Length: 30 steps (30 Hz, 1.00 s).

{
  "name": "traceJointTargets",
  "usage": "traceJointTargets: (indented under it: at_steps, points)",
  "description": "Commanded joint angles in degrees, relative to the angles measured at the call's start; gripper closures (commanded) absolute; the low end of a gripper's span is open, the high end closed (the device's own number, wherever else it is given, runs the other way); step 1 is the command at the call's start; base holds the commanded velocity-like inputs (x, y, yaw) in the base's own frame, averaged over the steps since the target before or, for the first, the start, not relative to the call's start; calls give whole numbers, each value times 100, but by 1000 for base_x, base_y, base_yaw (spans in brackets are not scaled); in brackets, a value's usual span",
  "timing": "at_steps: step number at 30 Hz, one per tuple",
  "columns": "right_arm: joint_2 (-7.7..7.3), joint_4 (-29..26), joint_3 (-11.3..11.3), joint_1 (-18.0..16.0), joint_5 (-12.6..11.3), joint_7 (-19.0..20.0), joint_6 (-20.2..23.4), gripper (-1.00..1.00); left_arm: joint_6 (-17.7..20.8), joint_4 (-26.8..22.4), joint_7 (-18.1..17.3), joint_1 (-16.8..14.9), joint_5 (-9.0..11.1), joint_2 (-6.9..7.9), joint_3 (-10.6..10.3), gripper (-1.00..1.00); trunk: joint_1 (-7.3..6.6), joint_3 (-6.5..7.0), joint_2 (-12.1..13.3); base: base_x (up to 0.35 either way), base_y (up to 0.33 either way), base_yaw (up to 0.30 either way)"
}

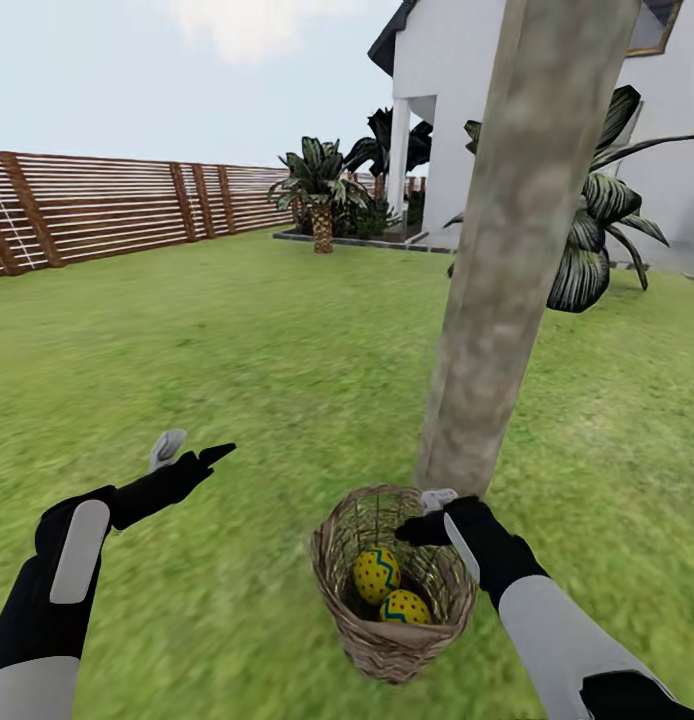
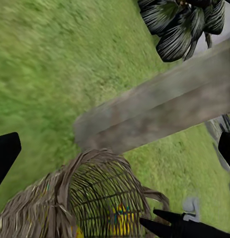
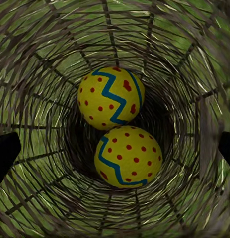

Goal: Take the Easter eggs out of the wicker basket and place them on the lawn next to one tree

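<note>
The brown wicker basket [image 1: 387,630] stands on the lawn [image 1: 237,340] right in front of the tree [image 1: 507,260], a thick grey-brown trunk. Two yellow Easter eggs with red dots and blue zigzag bands lie inside it, one [image 1: 376,573] above the other [image 1: 404,607]. In the right wrist view the same eggs [image 3: 111,97] [image 3: 128,156] rest at the basket's bottom. My right gripper [image 1: 429,514] hangs open over the basket's mouth, its fingertips [image 3: 5,153] near one side of the rim. Open and empty, my left gripper [image 1: 194,450] hovers over the grass left of the basket.
A brown slat fence [image 1: 107,210] runs along the far left. A short palm [image 1: 320,195] and a white house [image 1: 457,110] stand at the back. A dark-leaved bush [image 1: 597,230] grows behind the trunk. Grass stretches wide to the left and ahead.
</note>
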Motion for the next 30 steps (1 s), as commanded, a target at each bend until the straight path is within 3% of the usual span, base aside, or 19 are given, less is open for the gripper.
traceJointTargets:
  at_steps: [1,9,17,23,30]
  points:
    - [0,24,8,-4,7,-3,26,-100,27,-3,-45,-3,-34,1,11,-100,0,1,-2,40,82,-226]
    - [156,490,-1,-4,-29,-743,3,-100,27,10,-46,-3,-33,0,11,-100,0,16,-2,12,45,-67]
    - [225,679,-8,-4,-44,-782,-1,-100,27,17,-46,-3,-36,-3,11,-100,0,48,-2,119,246,-229]
    - [236,696,-27,-4,-56,-774,-1,-100,20,17,-46,-3,-39,-3,4,-100,0,51,-2,215,197,-40]
    - [262,857,-57,-4,-346,-807,-1,-100,18,17,-46,-3,-42,-4,2,-100,0,51,-2,96,72,-2]
